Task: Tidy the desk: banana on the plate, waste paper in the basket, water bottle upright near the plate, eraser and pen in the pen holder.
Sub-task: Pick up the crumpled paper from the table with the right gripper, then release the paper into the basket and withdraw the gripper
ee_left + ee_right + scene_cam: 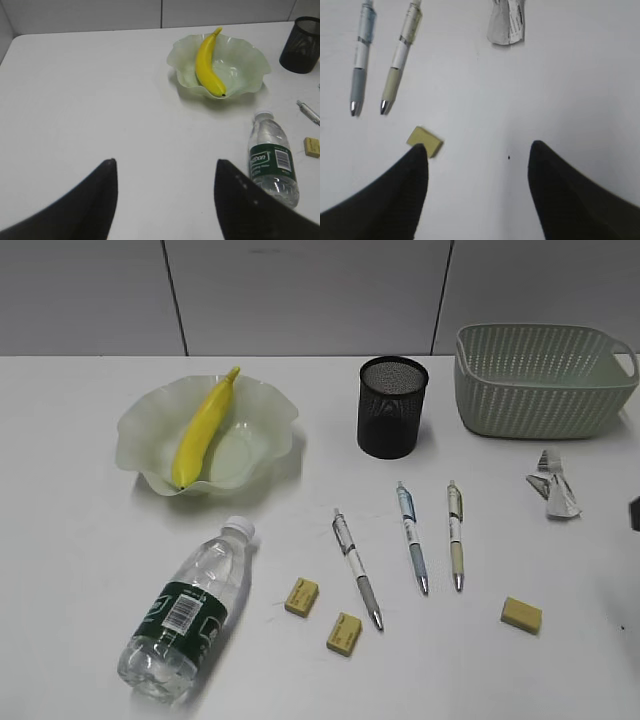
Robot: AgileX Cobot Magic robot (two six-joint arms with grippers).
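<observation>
The banana [203,431] lay in the plate [145,435], the bottle [190,612] on its side on the worktop [90,540] nearby. The paper [553,485] sat just before the basket [540,380]. Pens, erasers lay loose by the pen holder [392,407]. Both the left end effector [165,192] and the right end effector [477,172] hung spread apart, empty.

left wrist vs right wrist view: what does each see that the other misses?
Left wrist only: the banana lying on the plate, the water bottle on its side, the pen holder, one eraser at the right edge, and the open left gripper.

Right wrist only: two pens, grey-blue and beige, the waste paper, another eraser, and the open right gripper.

Shared: only the white desk; no object appears in both.
</observation>
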